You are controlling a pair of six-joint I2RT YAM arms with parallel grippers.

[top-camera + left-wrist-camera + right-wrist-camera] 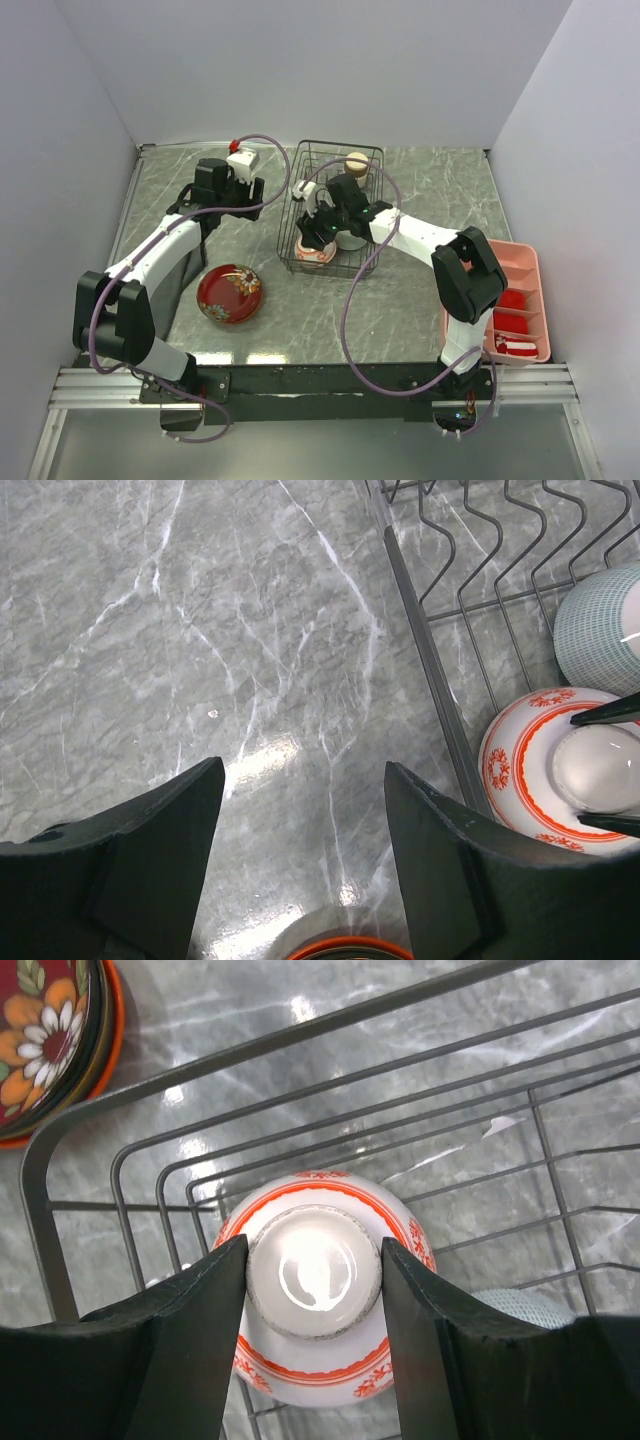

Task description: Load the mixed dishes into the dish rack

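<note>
The rack (340, 145) stands on the grey marble counter (430, 200), a little toward 12 o'clock from its middle. The right arm reaches into it from 4 o'clock. Its pincer (312, 1260) is closed on the white foot of the red-and-white bowl (320, 1360), one finger pressed to each side of the foot ring. That bowl is upside down in the 7 o'clock corner of the rack; whether it rests on the wires or hangs just above them cannot be told.

Just beside it at 3 o'clock, also inside the rack, is the pale green bowl (600, 625), partly hidden by the arm in the top view. The tan cup (356, 160) is at the rack's 1 o'clock corner, well apart from both bowls.

Outside the rack, at 7 o'clock from it, the flowered plate (230, 293) sits right way up on a stack of plates, whose orange-red rim shows around it.

The left pincer (305, 770) stands open over bare counter at 9 o'clock of the rack, with nothing between its fingers and near the rack's side wires without touching them.

A pink tray (530, 260) with red pieces in it lies at the counter's 4 o'clock edge, beside the right arm.
</note>
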